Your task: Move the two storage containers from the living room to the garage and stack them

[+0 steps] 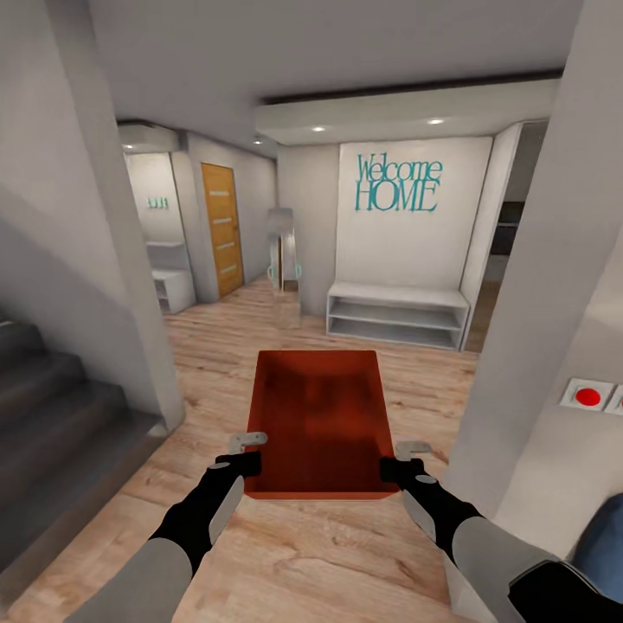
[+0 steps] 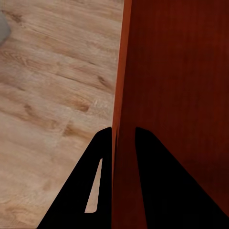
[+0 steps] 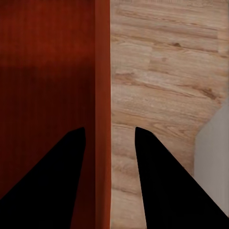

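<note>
One red-orange storage container [image 1: 320, 415] hangs level in front of me above a light wood plank floor [image 1: 208, 363], its open top facing up and nothing inside. My left gripper [image 1: 247, 452] is shut on its left wall near the close corner; in the left wrist view the gripper [image 2: 124, 131] straddles that container wall [image 2: 181, 71]. My right gripper [image 1: 403, 459] is shut on the right wall, and in the right wrist view the gripper [image 3: 109, 130] straddles the container rim [image 3: 47, 57]. The other container is out of view.
Grey stairs [image 1: 52, 389] go up at the left beside a pillar. A thick wall corner [image 1: 536, 303] with a red button [image 1: 587, 396] stands close on the right. Ahead are a white bench shelf [image 1: 396, 313], a "Welcome HOME" sign [image 1: 398, 183], a mirror [image 1: 284, 251] and a wooden door [image 1: 221, 227].
</note>
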